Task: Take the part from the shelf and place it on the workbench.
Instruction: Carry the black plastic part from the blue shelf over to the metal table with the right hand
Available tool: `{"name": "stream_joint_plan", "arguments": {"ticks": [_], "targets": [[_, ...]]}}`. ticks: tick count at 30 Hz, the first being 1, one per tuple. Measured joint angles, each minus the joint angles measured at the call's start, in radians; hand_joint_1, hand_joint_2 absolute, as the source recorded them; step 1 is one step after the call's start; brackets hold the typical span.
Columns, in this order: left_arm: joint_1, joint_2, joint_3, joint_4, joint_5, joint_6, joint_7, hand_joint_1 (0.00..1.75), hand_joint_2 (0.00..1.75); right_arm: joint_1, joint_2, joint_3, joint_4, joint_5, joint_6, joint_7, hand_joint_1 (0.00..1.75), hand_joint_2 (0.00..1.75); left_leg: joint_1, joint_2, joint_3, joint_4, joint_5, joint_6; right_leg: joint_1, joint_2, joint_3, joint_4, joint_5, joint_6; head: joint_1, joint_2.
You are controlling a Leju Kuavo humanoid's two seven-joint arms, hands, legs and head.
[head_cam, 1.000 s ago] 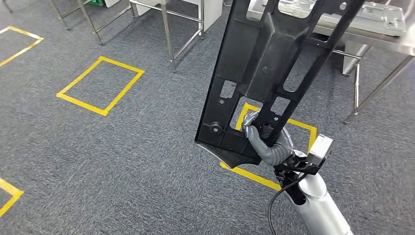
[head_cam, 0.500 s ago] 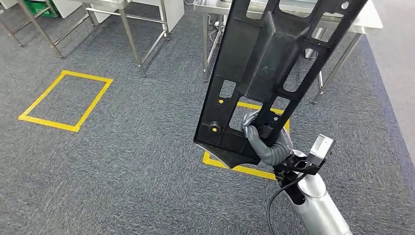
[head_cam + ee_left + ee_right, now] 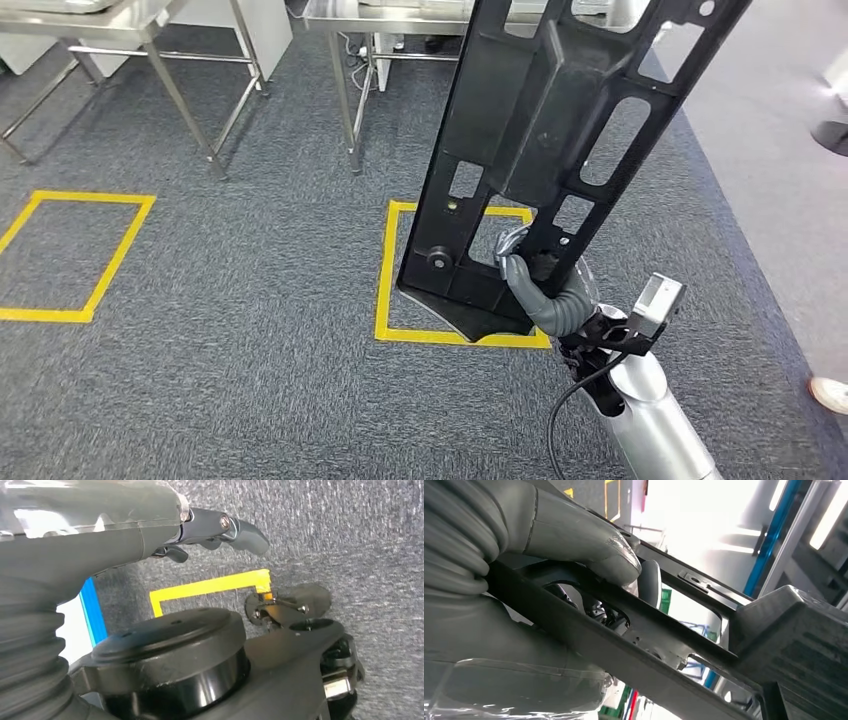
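The right robot hand (image 3: 545,290) grasps the black part (image 3: 560,140) by a bar near its lower end, thumb (image 3: 589,545) wrapped over the bar, holding it upright and leaning toward 1 o'clock above the grey carpet (image 3: 220,380). A yellow tape square (image 3: 383,270) lies on the floor beneath the part's base. Steel benches (image 3: 345,15) stand at 11 and 12 o'clock. The left robot hand (image 3: 220,530) hangs over the carpet, fingers loosely curled, holding nothing.

Two yellow tape squares (image 3: 70,255) are marked on the grey carpet (image 3: 250,380); steel-legged counters (image 3: 180,60) are seen beyond, and a shoe (image 3: 830,393) at the right edge.
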Motion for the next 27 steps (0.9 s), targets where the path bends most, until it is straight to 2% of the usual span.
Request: {"name": "stream_joint_plan", "arguments": {"ticks": [1,2,3,5,6,7,8,9,11,13,16,18,19,21,22,23,24,26,27], "targets": [[-0.002,-0.001,0.0,0.0,0.0,0.0,0.0,0.0,1.75,0.001,0.0,0.0,0.0,0.0,0.0,0.0,1.75,1.75,0.0,0.013,0.004,-0.008,0.004,0.004,-0.001,0.0,-0.002,0.001,0.0,0.005,0.0,0.0],[-0.003,-0.001,0.0,0.0,0.0,0.0,0.0,0.0,1.75,0.001,0.0,-0.001,0.0,0.0,0.0,0.0,1.75,1.75,0.002,0.024,0.008,-0.017,0.009,0.008,0.001,-0.017,-0.008,0.012,-0.008,0.01,0.0,0.0],[-0.004,-0.002,0.0,0.0,0.0,0.0,0.0,0.0,1.75,-0.001,0.001,-0.001,0.0,0.0,0.0,0.0,1.75,1.75,0.003,0.037,0.012,-0.027,0.014,0.012,0.003,-0.044,-0.022,0.039,-0.026,0.013,0.0,0.0],[-0.003,-0.003,0.0,0.0,0.0,0.0,-0.002,0.0,1.75,-0.004,0.004,-0.001,0.001,0.0,0.0,0.0,1.75,1.75,0.002,0.059,0.015,-0.035,0.018,0.017,0.002,-0.105,-0.076,0.15,-0.085,0.019,0.0,0.0],[-0.001,-0.003,0.0,0.0,0.0,0.001,-0.003,0.0,1.75,-0.003,0.005,-0.001,0.002,0.0,0.0,0.0,1.75,1.75,0.001,0.069,0.014,-0.035,0.017,0.018,-0.002,-0.117,-0.107,0.213,-0.11,0.023,0.0,0.0],[0.001,-0.003,0.0,0.0,0.0,0.002,-0.005,0.0,1.75,-0.002,0.006,-0.001,0.003,0.0,0.0,0.0,1.75,1.75,0.001,0.077,0.014,-0.034,0.016,0.017,-0.007,-0.124,-0.128,0.256,-0.121,0.027,0.0,0.0],[0.002,-0.003,0.0,0.0,0.001,0.004,-0.007,0.0,1.75,0.0,0.006,-0.001,0.005,0.0,-0.001,0.001,1.75,1.75,0.003,0.084,0.014,-0.032,0.014,0.016,-0.012,-0.128,-0.131,0.264,-0.113,0.032,0.0,0.0],[0.002,-0.003,0.001,0.0,0.001,0.005,-0.009,0.0,1.75,0.001,0.006,-0.001,0.006,0.0,-0.001,0.002,1.75,1.75,0.005,0.089,0.013,-0.029,0.012,0.013,-0.017,-0.132,-0.114,0.233,-0.088,0.036,0.0,0.0],[0.001,-0.003,0.001,0.0,0.003,0.005,-0.016,0.0,1.75,-0.001,0.006,-0.001,0.009,0.0,-0.001,0.002,1.75,1.75,0.008,0.094,0.012,-0.019,0.004,0.003,-0.023,-0.146,-0.042,0.102,-0.033,0.043,0.0,0.0],[0.001,-0.002,0.001,0.0,0.003,0.006,-0.024,0.0,1.75,-0.003,0.006,0.0,0.009,0.001,-0.001,0.001,1.75,1.75,0.007,0.096,0.01,-0.008,-0.007,-0.011,-0.02,-0.153,0.005,0.016,-0.016,0.037,0.0,0.0],[-0.001,-0.002,0.001,0.0,0.002,0.007,-0.034,0.0,1.75,-0.004,0.006,0.001,0.009,0.001,-0.003,0.001,1.75,1.75,0.009,0.099,0.014,-0.005,-0.023,-0.031,-0.013,-0.146,0.012,0.006,-0.029,0.012,0.0,0.0],[-0.003,-0.002,0.001,0.0,0.002,0.009,-0.037,0.0,1.75,-0.005,0.005,0.001,0.008,0.001,-0.005,0.001,1.75,1.75,0.014,0.094,0.0,0.038,-0.046,-0.041,-0.012,-0.141,0.026,0.002,-0.038,-0.005,0.0,0.0],[-0.003,-0.002,0.001,0.0,0.002,0.009,-0.038,0.0,1.75,-0.006,0.005,0.002,0.008,0.001,-0.005,0.0,1.75,1.75,0.016,0.089,-0.027,0.092,-0.067,-0.045,-0.011,-0.139,0.035,0.0,-0.044,-0.012,0.0,0.0],[-0.002,-0.002,0.001,0.0,0.003,0.009,-0.04,0.0,1.75,-0.005,0.005,0.002,0.008,0.001,-0.006,0.0,1.75,1.75,0.016,0.082,-0.113,0.238,-0.114,-0.046,-0.004,-0.136,0.052,0.001,-0.058,-0.021,0.0,0.0],[-0.003,-0.002,0.002,0.0,0.003,0.009,-0.041,0.0,1.75,-0.004,0.005,0.002,0.008,0.001,-0.006,0.001,1.75,1.75,0.016,0.081,-0.152,0.293,-0.121,-0.045,0.0,-0.134,0.061,0.001,-0.066,-0.024,0.0,0.0],[-0.005,-0.002,0.002,0.0,0.003,0.01,-0.041,0.0,1.75,-0.003,0.005,0.003,0.008,0.002,-0.007,0.001,1.75,1.75,0.015,0.08,-0.175,0.312,-0.106,-0.042,0.003,-0.131,0.073,0.001,-0.075,-0.025,0.0,0.0],[-0.007,-0.002,0.002,0.0,0.003,0.01,-0.041,0.0,1.75,-0.003,0.005,0.004,0.008,0.002,-0.007,0.001,1.75,1.75,0.012,0.079,-0.177,0.289,-0.069,-0.036,0.006,-0.128,0.087,0.001,-0.085,-0.025,0.0,0.0],[-0.004,-0.001,0.002,0.0,0.001,0.012,-0.038,0.0,1.75,-0.004,0.005,0.005,0.008,0.002,-0.007,0.001,1.75,1.75,0.002,0.072,-0.136,0.158,0.031,-0.017,0.006,-0.121,0.118,-0.001,-0.108,-0.024,0.0,0.0],[-0.001,0.001,0.002,0.0,0.001,0.013,-0.037,0.0,1.75,-0.004,0.005,0.006,0.009,0.002,-0.007,0.001,1.75,1.75,-0.006,0.067,-0.112,0.098,0.061,-0.008,0.005,-0.118,0.129,-0.005,-0.117,-0.021,0.0,0.0]]}}
